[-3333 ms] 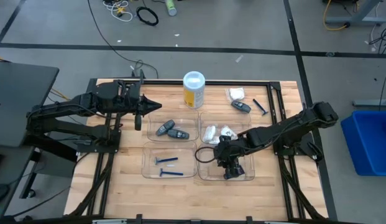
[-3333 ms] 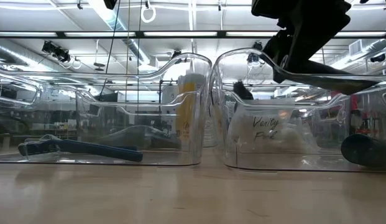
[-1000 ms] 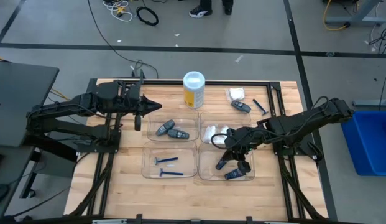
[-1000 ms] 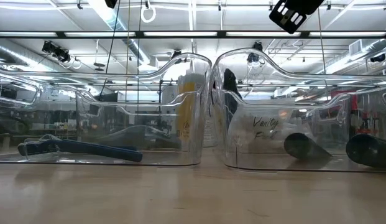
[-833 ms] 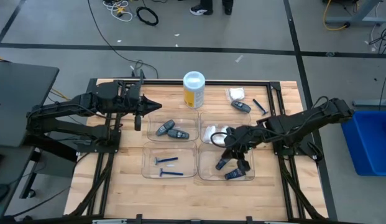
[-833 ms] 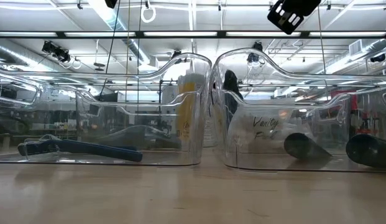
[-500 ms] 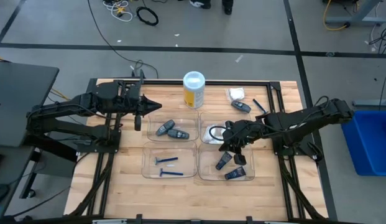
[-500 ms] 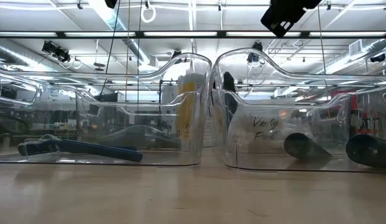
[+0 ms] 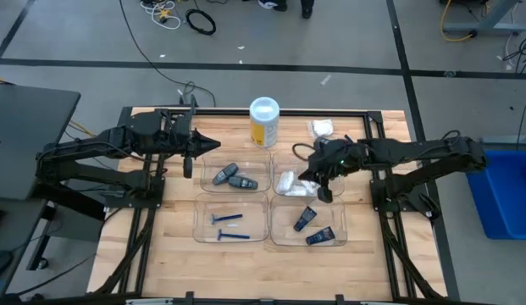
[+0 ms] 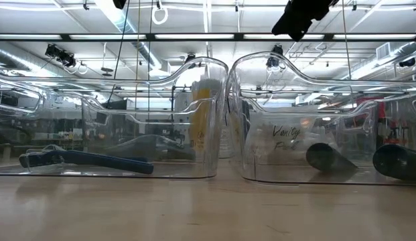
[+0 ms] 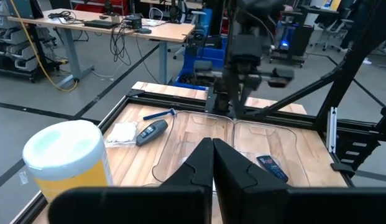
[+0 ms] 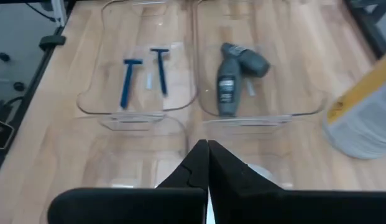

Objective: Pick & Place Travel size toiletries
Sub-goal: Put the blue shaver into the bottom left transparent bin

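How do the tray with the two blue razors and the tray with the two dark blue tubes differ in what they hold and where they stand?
The razor tray holds two thin blue razors lying almost parallel; the tube tray holds two dark blue flat tubes, which are shorter, wider and angled. The razor tray stands on the near left of the four trays; the tube tray is beside it, on the near right. Both are clear rectangular trays, and neither end effector is inside them.

The wooden desk [image 9: 169, 229] carries four clear plastic trays [image 9: 232, 219] set two by two at its centre. A yellow canister with a white lid [image 9: 263, 123] stands at the far edge. Toward the far right corner lie a white packet [image 9: 322, 128], a grey oval stick [image 9: 329, 146] and a blue razor [image 9: 355, 146].
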### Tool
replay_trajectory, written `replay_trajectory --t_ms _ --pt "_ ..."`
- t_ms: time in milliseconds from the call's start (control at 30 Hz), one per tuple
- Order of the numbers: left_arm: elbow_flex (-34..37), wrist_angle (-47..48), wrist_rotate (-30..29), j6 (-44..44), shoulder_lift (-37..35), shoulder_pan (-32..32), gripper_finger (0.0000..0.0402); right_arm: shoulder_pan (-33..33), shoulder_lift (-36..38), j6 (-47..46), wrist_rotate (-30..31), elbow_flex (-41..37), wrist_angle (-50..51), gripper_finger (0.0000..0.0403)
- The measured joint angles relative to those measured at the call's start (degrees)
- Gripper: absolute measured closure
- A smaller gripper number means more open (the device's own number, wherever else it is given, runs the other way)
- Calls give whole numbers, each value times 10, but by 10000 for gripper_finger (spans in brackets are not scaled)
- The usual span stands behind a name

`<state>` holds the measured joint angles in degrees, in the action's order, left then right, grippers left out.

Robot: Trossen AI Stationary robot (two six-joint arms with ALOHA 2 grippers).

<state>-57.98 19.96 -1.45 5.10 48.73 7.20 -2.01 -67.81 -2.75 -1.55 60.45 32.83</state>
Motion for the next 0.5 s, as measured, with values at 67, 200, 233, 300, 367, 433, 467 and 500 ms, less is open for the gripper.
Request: replay_trajectory --t_ms 67,200,233,300,367,433,467,500 --pt "0 0 0 0 0 0 397 15 11 9 0 0 9 399" --pt "0 0 0 0 0 0 391 52 28 20 0 0 22 399" --pt "0 0 0 0 0 0 388 62 31 22 0 0 23 399" --pt "0 0 0 0 0 0 385 83 35 23 0 0 29 399" --pt "0 -1 0 0 0 0 388 103 37 24 0 0 41 399" --pt "0 -1 0 0 0 0 395 123 38 29 0 0 57 399" --pt "0 -1 0 0 0 0 396 133 38 32 0 0 64 399" --pt "0 -1 0 0 0 0 396 143 38 33 0 0 73 400"
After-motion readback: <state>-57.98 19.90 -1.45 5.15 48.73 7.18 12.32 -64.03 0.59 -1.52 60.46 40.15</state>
